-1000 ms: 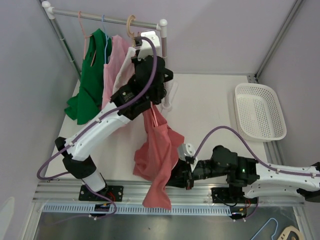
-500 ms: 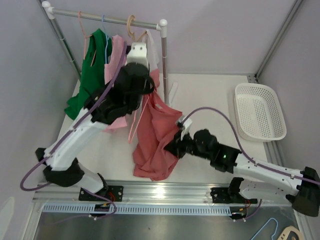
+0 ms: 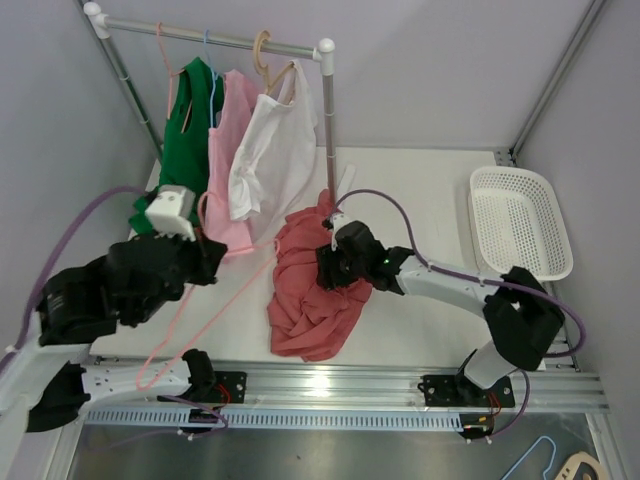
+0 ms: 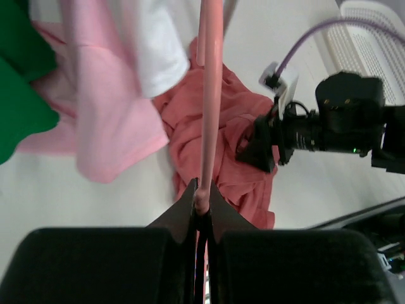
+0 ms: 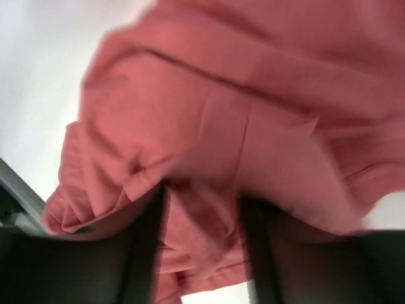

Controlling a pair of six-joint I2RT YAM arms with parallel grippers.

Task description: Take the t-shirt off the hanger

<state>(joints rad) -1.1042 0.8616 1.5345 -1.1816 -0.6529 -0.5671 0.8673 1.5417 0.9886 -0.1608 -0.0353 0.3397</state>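
- The left hand (image 4: 201,204) is clamped tight on a thin pink plastic hanger (image 4: 211,95).
- The salmon-red cotton t-shirt (image 3: 305,310) lies crumpled on the white bench (image 3: 420,200), off that hanger.
- The right hand (image 3: 328,270) is open, its fingers down in the t-shirt's folds.

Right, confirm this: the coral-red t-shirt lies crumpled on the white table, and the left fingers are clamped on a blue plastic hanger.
Wrong on the colour. The plastic hanger in the left fingers is pink, not blue, as the left wrist view shows. The coral-red t-shirt does lie crumpled on the white table.
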